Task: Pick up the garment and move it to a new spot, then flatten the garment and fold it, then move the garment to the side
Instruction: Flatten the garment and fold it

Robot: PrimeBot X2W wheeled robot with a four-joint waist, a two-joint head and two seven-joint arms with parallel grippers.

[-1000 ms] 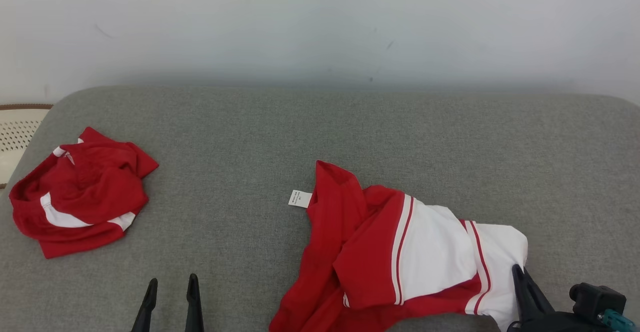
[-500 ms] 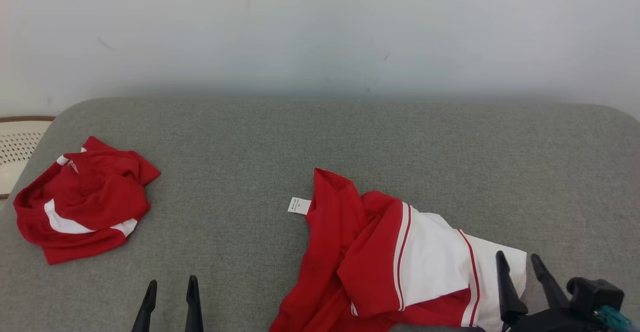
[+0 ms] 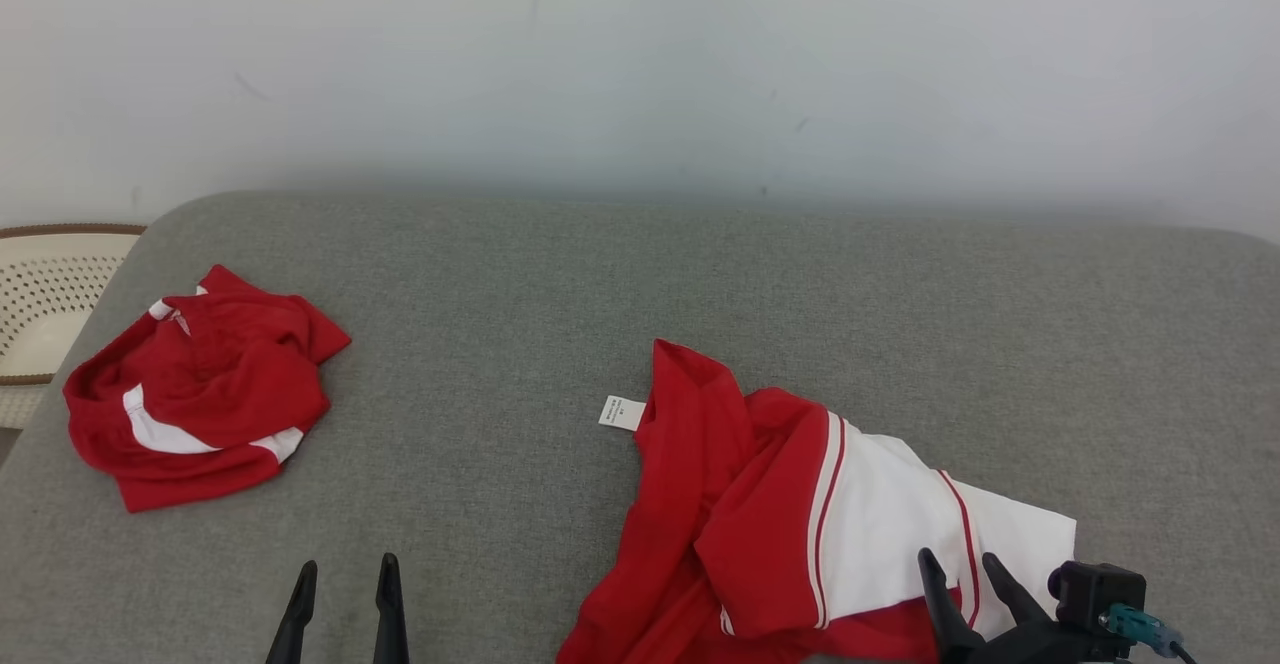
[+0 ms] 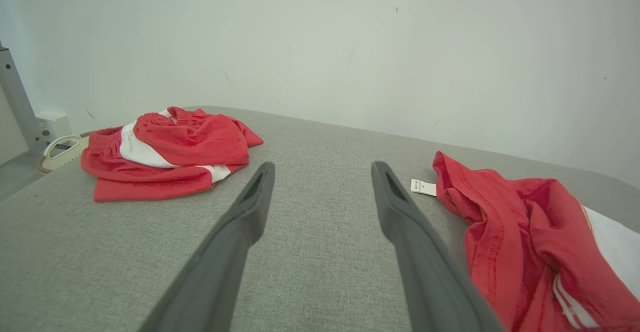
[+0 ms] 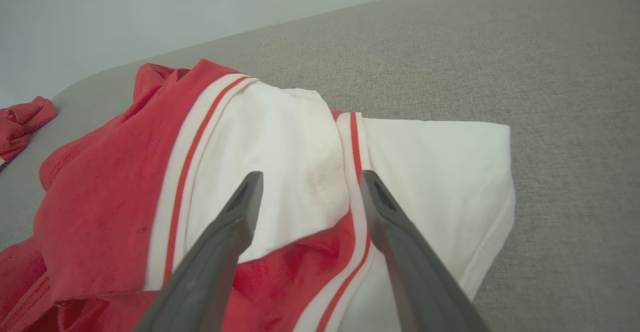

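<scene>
The crumpled red-and-white jersey garment (image 3: 760, 504) lies lower right on the grey fabric counter (image 3: 500, 274), crossing the frame's bottom edge. The right hand (image 3: 957, 559), spread and empty, is over its white sleeve. The left hand (image 3: 348, 564), also spread, is lower left above bare counter.

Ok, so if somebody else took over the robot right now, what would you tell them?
Left gripper: open, holding nothing, over the bare gray surface.
Right gripper: open, poised at the garment's white end, gripping nothing.
Garment: rumpled on the right of the surface, its label sticking out. Another red garment lies bunched at the far left.
Done: no flattening or folding shows yet.
Left: flatten it, fold it, move it to the side.
</scene>
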